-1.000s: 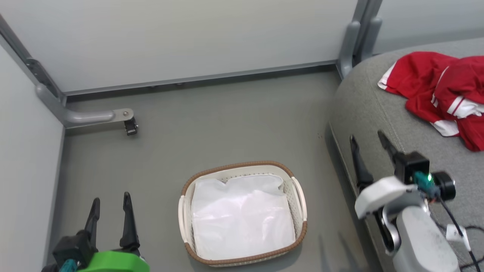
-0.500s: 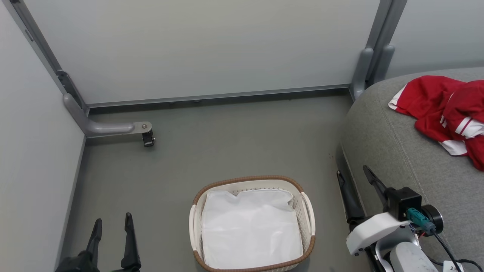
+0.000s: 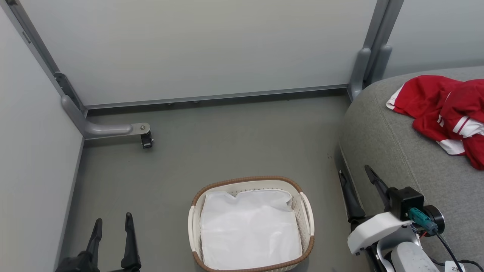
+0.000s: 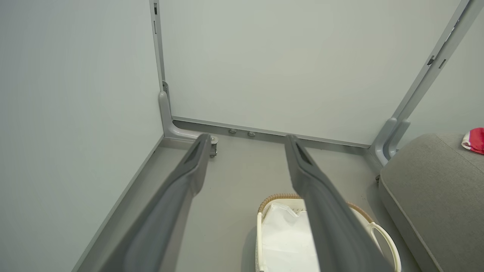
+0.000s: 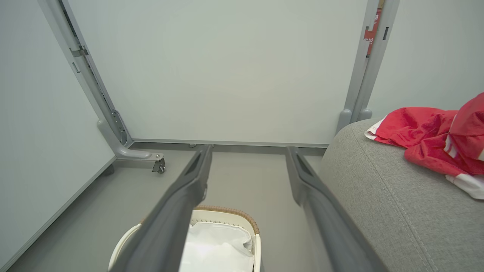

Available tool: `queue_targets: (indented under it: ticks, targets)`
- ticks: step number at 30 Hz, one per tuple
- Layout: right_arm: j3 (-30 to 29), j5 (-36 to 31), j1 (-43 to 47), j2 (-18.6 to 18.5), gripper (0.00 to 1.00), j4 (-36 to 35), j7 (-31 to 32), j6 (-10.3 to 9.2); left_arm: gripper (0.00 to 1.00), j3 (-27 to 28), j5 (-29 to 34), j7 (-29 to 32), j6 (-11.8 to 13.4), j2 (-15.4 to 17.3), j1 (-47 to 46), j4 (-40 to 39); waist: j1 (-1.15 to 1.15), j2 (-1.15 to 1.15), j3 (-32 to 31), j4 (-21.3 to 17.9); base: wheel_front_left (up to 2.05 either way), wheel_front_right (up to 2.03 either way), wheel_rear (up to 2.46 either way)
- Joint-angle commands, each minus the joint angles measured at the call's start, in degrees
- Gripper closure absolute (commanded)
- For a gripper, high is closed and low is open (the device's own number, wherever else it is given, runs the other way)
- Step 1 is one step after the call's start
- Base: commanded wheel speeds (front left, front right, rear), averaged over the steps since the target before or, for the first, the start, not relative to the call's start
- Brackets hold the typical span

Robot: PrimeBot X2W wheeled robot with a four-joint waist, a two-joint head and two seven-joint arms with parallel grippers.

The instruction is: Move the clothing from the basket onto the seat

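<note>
Head view shifted a touch, nothing else: clothing (image 3: 427, 102) sits on the seat (image 3: 378, 151) right of the basket (image 3: 245, 178), only liner (image 3: 249, 226) inside. Left gripper (image 3: 113, 219) and right gripper (image 3: 354, 170) flank it, fingers apart, empty. Looks done.

Right tool (image 3: 354, 170): two long dark tapered fingers (image 3: 349, 200), white shell (image 3: 372, 230), black camera block (image 3: 406, 198), teal connector (image 3: 419, 220), black cable (image 3: 446, 245), pale grey forearm (image 3: 410, 260). Left tool (image 3: 114, 217): matching dark fingers, black base (image 3: 77, 264).

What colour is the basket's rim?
The woven rim of the small off-white perforated plastic basket is brown; clearest in the head view.
</note>
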Motion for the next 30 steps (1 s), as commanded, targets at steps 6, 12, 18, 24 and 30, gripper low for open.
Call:
queue_targets:
  ticks: [6, 12, 18, 24, 30]
  targets:
    - [0.32, 0.56, 1.05, -0.25, 0.00, -0.10, -0.08, -0.08, 0.00, 0.63, -0.12, -0.04, -0.84, -0.16, -0.08, -0.31, 0.00, 0.00, -0.10, 0.18, 0.00, 0.00, 0.00]
    - [0.34, 0.58, 0.59, 0.08, 1.00, 0.39, 0.02, 0.00, 1.00, 0.55, -0.26, 0.04, -0.83, -0.14, -0.01, 0.26, 0.00, 0.00, -0.24, 0.31, 0.00, 0.00, 0.00]
    - [-0.32, 4.98, 1.47, 0.26, 1.00, 1.26, 1.22, 0.00, 1.00, 0.76, -4.26, 1.26, -0.94, -0.24, -0.82, 1.88, 0.00, 0.00, -0.23, 0.25, 0.00, 0.00, 0.00]
    - [-1.35, 11.48, 1.57, 0.22, 1.00, 0.64, 2.93, -0.01, 1.00, 1.28, -10.27, 2.97, -1.12, -0.23, -1.96, 2.07, 0.00, 0.00, -0.22, 0.14, 0.00, 0.00, 0.00]
    - [-2.29, 17.52, 1.66, 0.19, 1.00, 0.09, 4.50, -0.01, 1.00, 1.73, -15.89, 4.54, -1.28, -0.22, -2.99, 2.23, 0.00, 0.00, -0.20, 0.04, 0.00, 0.00, 0.00]
